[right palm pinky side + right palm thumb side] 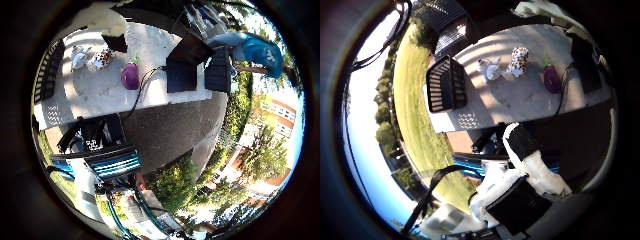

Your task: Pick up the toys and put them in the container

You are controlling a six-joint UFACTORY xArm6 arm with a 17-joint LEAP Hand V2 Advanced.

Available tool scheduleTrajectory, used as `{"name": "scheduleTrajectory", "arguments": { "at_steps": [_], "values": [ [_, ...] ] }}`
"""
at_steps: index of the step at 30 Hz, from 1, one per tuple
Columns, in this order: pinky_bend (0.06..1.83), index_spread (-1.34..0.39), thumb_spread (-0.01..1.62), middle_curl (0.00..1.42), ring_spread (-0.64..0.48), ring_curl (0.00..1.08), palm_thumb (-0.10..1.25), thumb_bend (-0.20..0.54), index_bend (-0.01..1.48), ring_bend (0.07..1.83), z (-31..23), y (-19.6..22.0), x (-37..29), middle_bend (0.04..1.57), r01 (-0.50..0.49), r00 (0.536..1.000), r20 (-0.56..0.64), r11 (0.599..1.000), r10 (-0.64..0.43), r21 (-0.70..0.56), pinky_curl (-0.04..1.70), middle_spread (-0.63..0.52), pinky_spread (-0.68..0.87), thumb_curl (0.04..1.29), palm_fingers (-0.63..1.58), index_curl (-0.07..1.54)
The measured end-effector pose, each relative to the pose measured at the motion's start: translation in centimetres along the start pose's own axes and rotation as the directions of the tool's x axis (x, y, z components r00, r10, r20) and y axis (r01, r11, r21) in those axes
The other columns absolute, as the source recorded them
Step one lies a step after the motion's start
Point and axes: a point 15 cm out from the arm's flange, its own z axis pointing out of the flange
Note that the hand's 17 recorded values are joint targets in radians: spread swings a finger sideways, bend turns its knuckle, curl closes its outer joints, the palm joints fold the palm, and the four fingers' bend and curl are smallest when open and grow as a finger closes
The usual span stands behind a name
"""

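Pale stone table (520, 100) outdoors | toys, black basket (445, 84) | hand (520, 175) grip unclear

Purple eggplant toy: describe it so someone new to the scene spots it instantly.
Start at the pale tabletop, with the black slatted container at one end. Three toys lie in a row away from it: a white plush toy, a spotted plush toy, then the purple eggplant toy, beside a black cable. It is the only smooth, glossy purple one, green-capped.

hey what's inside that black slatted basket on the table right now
Nothing shows inside the black basket; its far corners are hidden by the slats. The purple eggplant toy, spotted toy and white toy lie outside.
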Motion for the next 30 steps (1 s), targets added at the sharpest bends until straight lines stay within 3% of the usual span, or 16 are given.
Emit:
{"name": "scheduleTrajectory", "arguments": {
  "at_steps": [7,15,30],
  "values": [
    [0.63,-0.03,1.19,0.44,0.3,0.38,0.46,-0.033,0.24,0.58,2.4,-2.4,3.0,0.27,-0.057,0.998,0.007,0.998,0.057,0.014,0.41,0.14,0.46,0.36,0.14,0.29],
    [0.55,0.02,1.18,0.41,0.3,0.35,0.44,-0.026,0.18,0.57,6.0,-6.0,7.2,0.23,-0.131,0.991,0.021,0.991,0.131,0.013,0.35,0.16,0.46,0.35,0.23,0.3],
    [0.51,0.05,1.16,0.39,0.31,0.33,0.43,-0.032,0.15,0.54,21.6,-10.4,9.5,0.2,-0.21,0.975,0.044,0.967,0.218,-0.142,0.3,0.16,0.44,0.34,0.25,0.28]
  ]
}}
